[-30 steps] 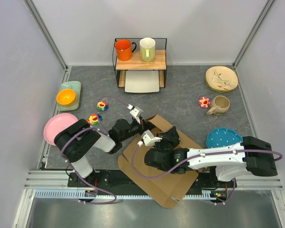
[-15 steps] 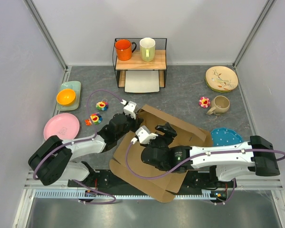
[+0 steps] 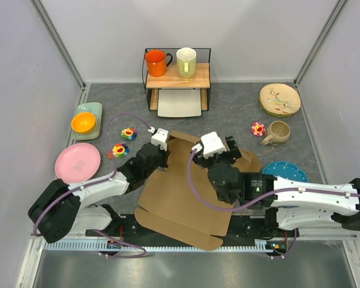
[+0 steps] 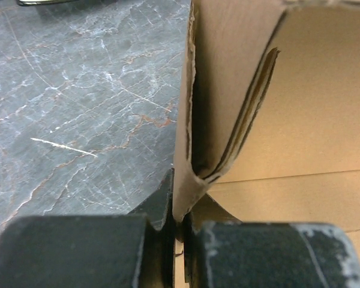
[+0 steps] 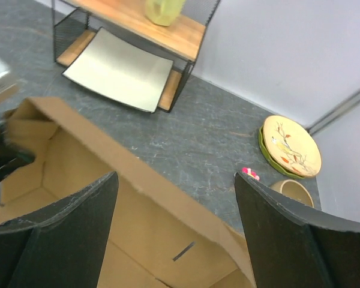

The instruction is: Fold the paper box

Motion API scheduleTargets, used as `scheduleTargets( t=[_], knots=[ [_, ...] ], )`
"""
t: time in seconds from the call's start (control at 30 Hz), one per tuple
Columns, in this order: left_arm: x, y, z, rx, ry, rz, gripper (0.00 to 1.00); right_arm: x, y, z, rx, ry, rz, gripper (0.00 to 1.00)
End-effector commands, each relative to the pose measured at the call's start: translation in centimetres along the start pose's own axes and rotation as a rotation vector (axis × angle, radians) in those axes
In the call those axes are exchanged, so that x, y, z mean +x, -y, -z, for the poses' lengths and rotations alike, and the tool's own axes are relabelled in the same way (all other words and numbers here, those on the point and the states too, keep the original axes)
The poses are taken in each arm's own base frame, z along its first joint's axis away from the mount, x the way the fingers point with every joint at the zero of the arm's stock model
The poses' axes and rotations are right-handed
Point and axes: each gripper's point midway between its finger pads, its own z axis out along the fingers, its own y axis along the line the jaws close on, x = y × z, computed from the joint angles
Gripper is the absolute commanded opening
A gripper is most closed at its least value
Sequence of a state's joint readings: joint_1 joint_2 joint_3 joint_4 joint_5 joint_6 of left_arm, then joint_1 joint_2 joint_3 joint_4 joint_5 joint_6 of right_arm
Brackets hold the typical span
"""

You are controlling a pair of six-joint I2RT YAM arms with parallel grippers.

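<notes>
The paper box (image 3: 180, 201) lies half-formed in the middle of the counter (image 3: 228, 108), its near flaps flat toward the arm bases and its far walls standing up. The left pincer (image 4: 179, 223) is clamped tight on the doubled-over edge of the wall at the far left corner, pinching the cardboard layers together. The right pincer (image 5: 174, 180) hangs above the long far wall with its jaws spread wide, holding nothing. The step in hand looks to be setting up the far walls. Next, the right pincer likely needs to lower over that wall's rim and fold it inward while the left steadies the corner; the near flaps are not yet raised.
</notes>
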State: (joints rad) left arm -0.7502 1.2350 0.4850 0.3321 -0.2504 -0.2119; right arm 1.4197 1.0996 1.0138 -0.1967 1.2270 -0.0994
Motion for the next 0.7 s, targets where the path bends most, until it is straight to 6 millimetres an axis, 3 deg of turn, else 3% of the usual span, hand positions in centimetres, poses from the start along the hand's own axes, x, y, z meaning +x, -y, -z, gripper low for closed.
scheduleTargets(
  t=[0.0, 0.07, 0.1, 0.17, 0.2, 0.4, 0.53, 0.63, 0.67],
  knots=[
    [-1.2, -1.6, 0.9, -0.06, 0.056, -0.066, 0.02, -0.7, 1.5, -2.0, 0.046, -0.012, -0.145, 0.85],
    [-2.0, -1.6, 1.4, -0.053, 0.103, -0.055, 0.02, -0.4, 1.4, -3.6, 0.04, -0.031, -0.181, 0.85],
    [-1.4, -1.8, 1.5, -0.053, 0.104, -0.055, 0.02, -0.6, 1.2, -4.3, 0.038, -0.036, -0.212, 0.85],
    [-1.6, -1.8, 1.8, -0.049, 0.133, -0.04, 0.02, 0.1, -0.1, -6.2, 0.019, -0.07, -0.198, 0.85],
    [-1.7, -1.8, 1.8, -0.048, 0.14, -0.036, 0.02, -0.4, -0.4, -6.7, 0.011, -0.069, -0.209, 0.85],
    [-1.6, -1.8, 1.7, -0.048, 0.153, -0.02, 0.02, 0.3, -5.3, -10.4, -0.052, -0.092, -0.138, 0.85],
    [-1.1, -2.0, 1.7, -0.058, 0.154, 0.015, 0.02, 3.1, -8.6, -12.1, -0.089, -0.153, -0.087, 0.84],
    [-1.0, -2.0, 1.7, -0.06, 0.155, 0.025, 0.13, 4.5, -10.0, -12.2, -0.128, -0.18, -0.077, 0.83],
    [-1.1, -2.0, 1.7, -0.059, 0.158, 0.028, 0.21, 5.2, -10.1, -12.1, -0.13, -0.19, -0.07, 0.83]
  ],
)
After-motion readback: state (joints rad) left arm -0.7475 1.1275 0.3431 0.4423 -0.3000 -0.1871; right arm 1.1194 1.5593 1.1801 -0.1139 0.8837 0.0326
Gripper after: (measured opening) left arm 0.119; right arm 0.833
